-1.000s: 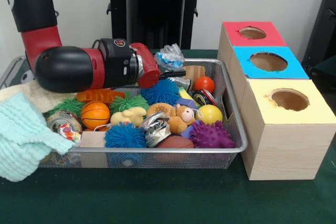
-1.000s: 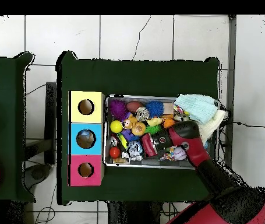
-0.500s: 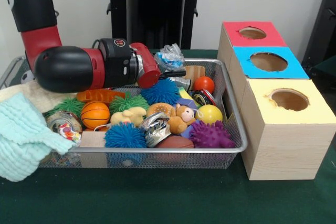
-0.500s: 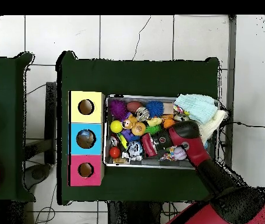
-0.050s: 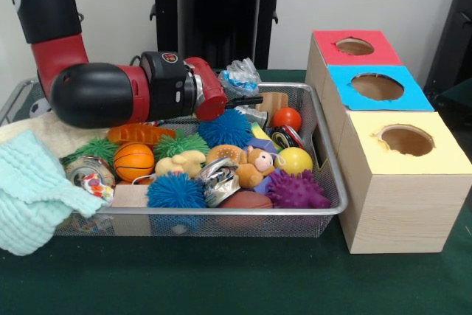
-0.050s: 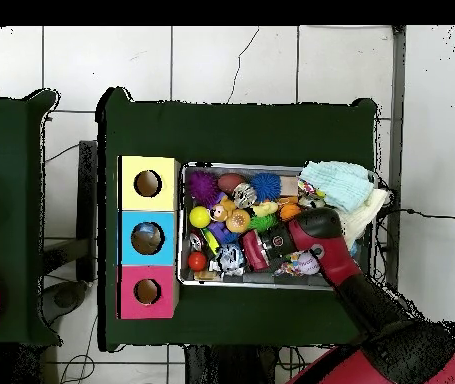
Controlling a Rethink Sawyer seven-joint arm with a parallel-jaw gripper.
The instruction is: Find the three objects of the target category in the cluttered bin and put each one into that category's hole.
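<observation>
A wire bin (image 5: 221,212) holds a heap of toys: an orange basketball (image 5: 133,160), a yellow ball (image 5: 294,160), a red ball (image 5: 287,118), blue spiky balls (image 5: 175,191), a purple spiky ball (image 5: 295,189) and a small teddy (image 5: 254,166). My arm lies level over the bin's far side. The gripper (image 5: 247,98) points toward the boxes and is open and empty, with a crumpled blue and silver wrapper (image 5: 239,76) lying behind it. In the overhead view the gripper (image 6: 243,254) is by the same wrapper (image 6: 232,259).
Three wooden boxes with round holes stand beside the bin: yellow (image 5: 435,160), blue (image 5: 409,97) and red (image 5: 328,42). A pale green towel (image 5: 29,189) hangs over the bin's other end. A wooden block (image 5: 274,101) lies just beyond the gripper's fingertips.
The arm has shifted slightly toward the boxes.
</observation>
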